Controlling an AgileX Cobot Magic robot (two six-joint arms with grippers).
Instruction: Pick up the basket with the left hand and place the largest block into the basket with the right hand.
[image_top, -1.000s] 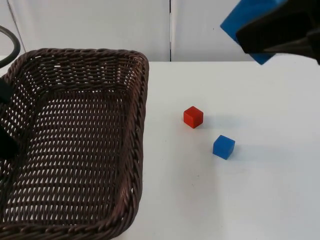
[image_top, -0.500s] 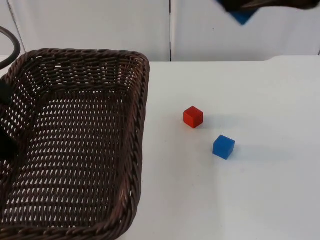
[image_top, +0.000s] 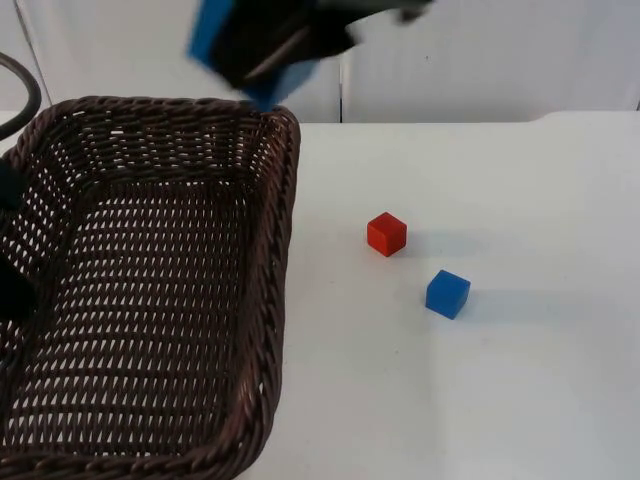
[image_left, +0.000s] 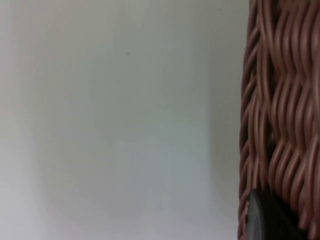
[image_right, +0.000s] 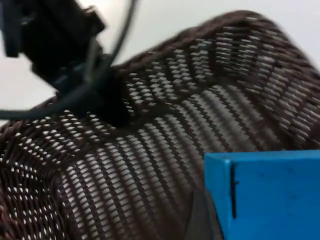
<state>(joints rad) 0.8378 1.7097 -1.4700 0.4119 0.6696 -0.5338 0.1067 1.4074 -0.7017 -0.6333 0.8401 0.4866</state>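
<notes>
The brown wicker basket (image_top: 285, 200) fills the left of the top view, with my left gripper (image_top: 12, 250) shut on its left rim. In the left wrist view the basket's weave (image_left: 285, 100) runs beside a black fingertip (image_left: 265, 220). My right gripper (image_top: 285, 40), blurred by motion, hangs above the basket's far right corner, shut on the large blue block (image_top: 208, 35). The right wrist view looks down into the basket (image_right: 165, 125) past the large blue block (image_right: 270, 195), and shows the left gripper (image_right: 112, 107) clamped on the far rim.
A small red block (image_top: 386, 234) and a small blue block (image_top: 447, 294) lie on the white table (image_top: 520, 380) to the right of the basket. The grey partition wall (image_top: 480, 60) stands behind.
My right gripper has swept left with the large blue block, from the upper right corner to above the basket's far right corner. The basket and the small blocks have not moved.
</notes>
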